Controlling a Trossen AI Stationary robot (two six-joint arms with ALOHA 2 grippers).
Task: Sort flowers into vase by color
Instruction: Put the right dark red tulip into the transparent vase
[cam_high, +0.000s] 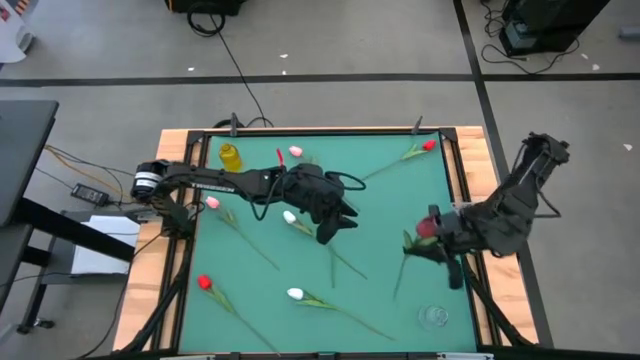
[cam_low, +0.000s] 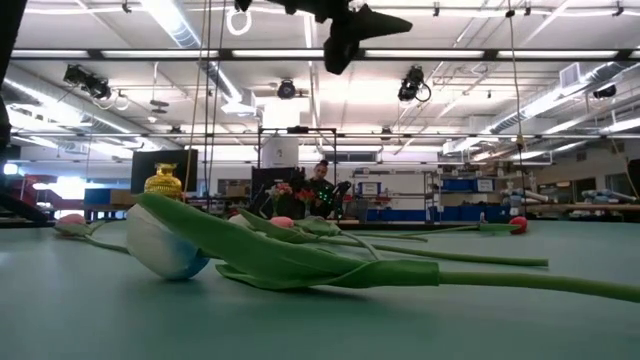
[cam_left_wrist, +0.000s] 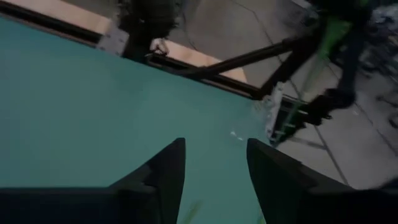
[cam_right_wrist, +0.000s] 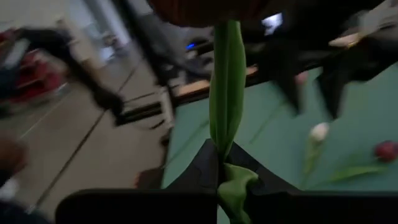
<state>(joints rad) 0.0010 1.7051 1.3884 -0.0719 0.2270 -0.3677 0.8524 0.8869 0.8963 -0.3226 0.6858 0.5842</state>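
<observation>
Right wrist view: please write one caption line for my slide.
Right gripper shut on the green stem of a dark red tulip, held above the green table.

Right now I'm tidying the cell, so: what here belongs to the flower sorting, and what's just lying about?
Job: dark red tulip in the right gripper; left gripper, open over the mat; red tulip, white tulip, pink tulip; yellow vase; glass vase.
Lying about: black cable and power adapter on the floor.

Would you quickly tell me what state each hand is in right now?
Left hand: open, holding nothing, above the mat's middle.
Right hand: shut on the stem of a dark red tulip, near the mat's right edge.
</observation>
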